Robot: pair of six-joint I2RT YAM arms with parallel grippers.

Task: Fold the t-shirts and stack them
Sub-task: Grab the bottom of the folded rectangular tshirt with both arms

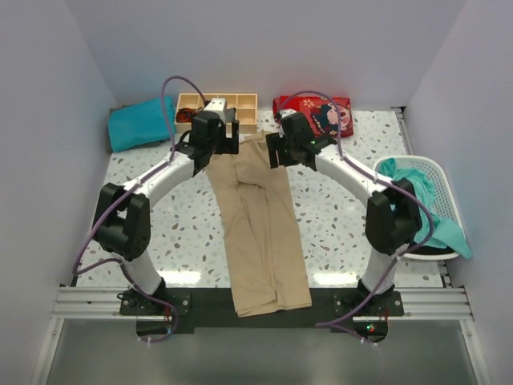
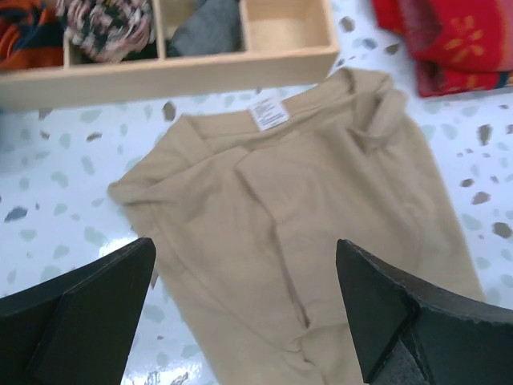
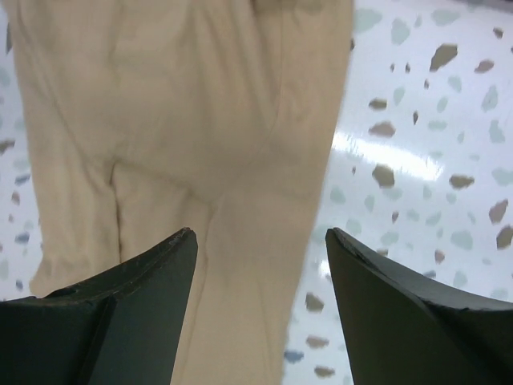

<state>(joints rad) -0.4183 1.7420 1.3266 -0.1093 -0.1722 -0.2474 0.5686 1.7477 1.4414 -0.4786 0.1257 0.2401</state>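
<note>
The tan-beige t-shirt (image 1: 260, 228) lies folded into a long narrow strip down the middle of the table, its hem hanging over the near edge. Its collar end with a white label shows in the left wrist view (image 2: 272, 192). My left gripper (image 1: 215, 136) hovers open over the collar end's left side. My right gripper (image 1: 287, 144) hovers open over the right edge of the strip (image 3: 184, 120). A folded teal t-shirt (image 1: 141, 123) lies at the back left. More teal t-shirts (image 1: 429, 210) hang out of the white basket (image 1: 446, 178).
A wooden compartment box (image 1: 218, 111) with small cloth items stands at the back, just beyond the collar (image 2: 200, 64). A red patterned cloth (image 1: 315, 115) lies at the back right. The basket stands at the right edge.
</note>
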